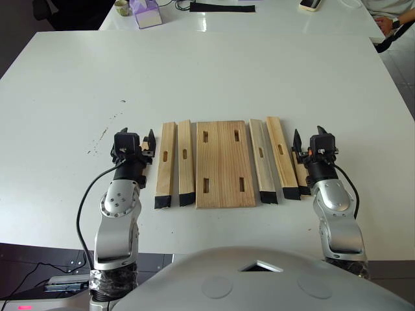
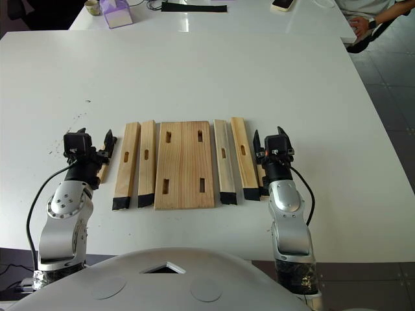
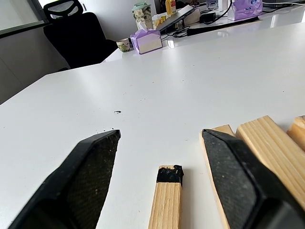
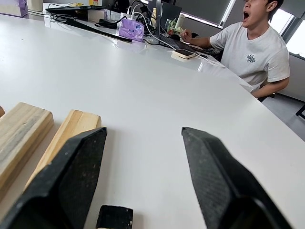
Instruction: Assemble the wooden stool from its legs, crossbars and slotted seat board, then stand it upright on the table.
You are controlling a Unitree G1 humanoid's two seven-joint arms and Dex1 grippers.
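I'm hovering left gripper (image 1: 135, 138) over left crossbar (image 3: 166, 205), right gripper (image 1: 308, 136) over right crossbar (image 4: 114, 218), fingers spread, staging pickups.

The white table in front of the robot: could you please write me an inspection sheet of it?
Surface: white table, flat, dark specks towards its left.
Job's things: seat board flat in the middle; left legs and right legs flank it; nothing assembled.
Clutter: nothing seen.
Grippers: left gripper open around left crossbar; right gripper open around right crossbar.
Cables: black cable along each forearm.
Surroundings: second table behind, with tissue box and cup.
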